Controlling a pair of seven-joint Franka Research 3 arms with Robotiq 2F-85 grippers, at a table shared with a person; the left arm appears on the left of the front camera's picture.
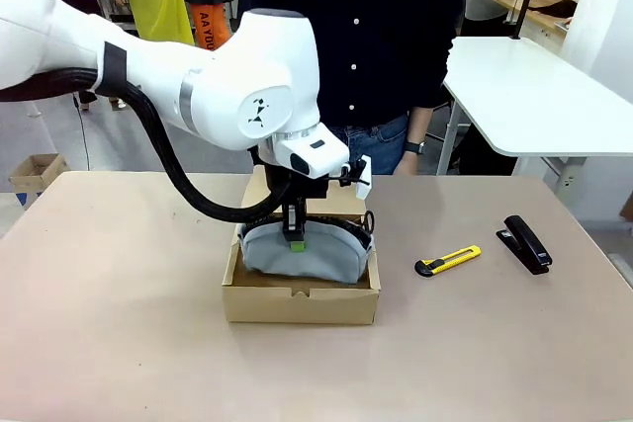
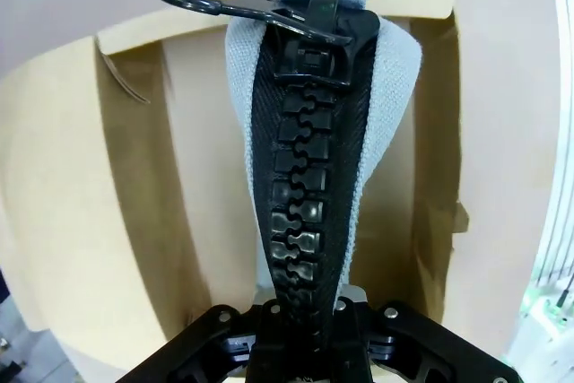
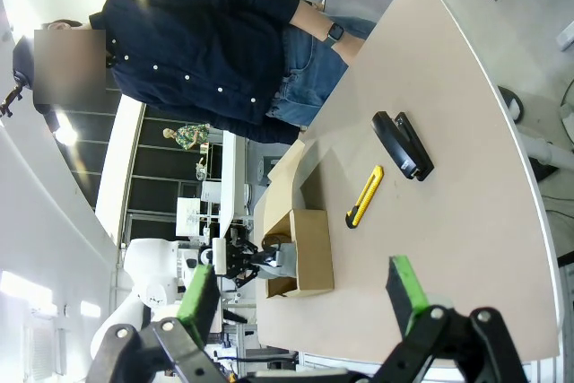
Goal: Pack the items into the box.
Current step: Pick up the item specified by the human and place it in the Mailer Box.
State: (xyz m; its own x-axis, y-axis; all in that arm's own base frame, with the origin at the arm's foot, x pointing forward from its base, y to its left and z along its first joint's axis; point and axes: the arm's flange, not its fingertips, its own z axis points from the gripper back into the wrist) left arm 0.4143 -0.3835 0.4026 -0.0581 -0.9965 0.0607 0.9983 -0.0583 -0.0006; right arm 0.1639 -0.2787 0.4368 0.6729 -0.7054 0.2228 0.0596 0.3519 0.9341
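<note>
The light-grey pouch [image 1: 307, 254] hangs from my left gripper in the mouth of the open brown box [image 1: 297, 305] at the table's middle, its zipper edge up. My left gripper [image 1: 295, 236] comes straight down with it and is shut on the pouch's top. In the left wrist view the black zipper of the pouch [image 2: 300, 177] runs up from between my left gripper [image 2: 305, 352], with the box walls [image 2: 134, 221] around it. The yellow-and-black knife [image 1: 447, 261] lies on the table right of the box. My right gripper [image 3: 300, 289] hangs open high above the table, holding nothing; ahead of it are the knife [image 3: 365, 196] and the box [image 3: 309, 248].
A black stapler [image 1: 524, 242] lies right of the knife. A person in a dark shirt [image 1: 376, 37] stands at the far edge behind the box. A small carton [image 1: 38, 170] sits off the far-left corner. A white table [image 1: 534, 96] stands back right.
</note>
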